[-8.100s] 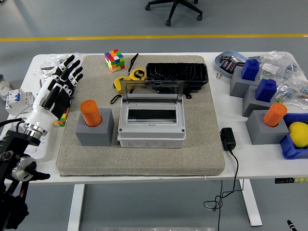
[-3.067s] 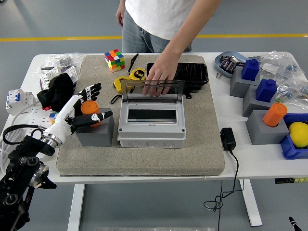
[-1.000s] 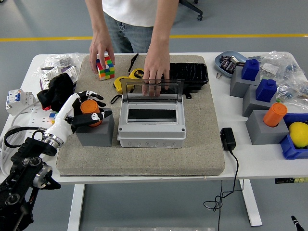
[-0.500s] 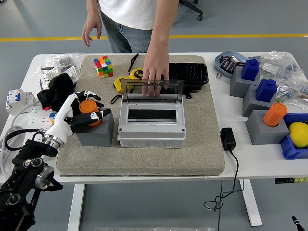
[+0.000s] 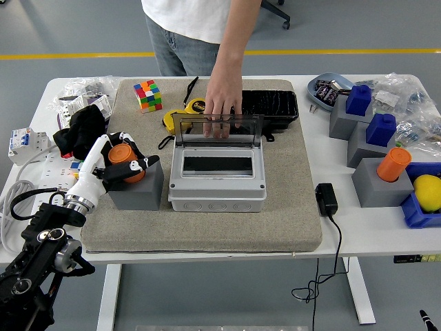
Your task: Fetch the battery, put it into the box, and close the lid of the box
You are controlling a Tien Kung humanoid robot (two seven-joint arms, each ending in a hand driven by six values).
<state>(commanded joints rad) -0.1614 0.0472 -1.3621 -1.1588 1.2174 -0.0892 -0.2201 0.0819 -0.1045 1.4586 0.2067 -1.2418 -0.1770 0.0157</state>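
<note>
With my left hand (image 5: 118, 160) apparently clamped around the orange battery (image 5: 122, 161) in its grey holder (image 5: 137, 188) near the bench's left edge, I'd lift straight up before crossing to the box (image 5: 218, 181).

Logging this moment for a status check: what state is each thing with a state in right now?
left hand: fingers closed around the orange battery
orange battery: tilted in its grey holder
box: open
lid: raised, a person's hand on its top edge
second orange cylinder: upright in its holder
</note>
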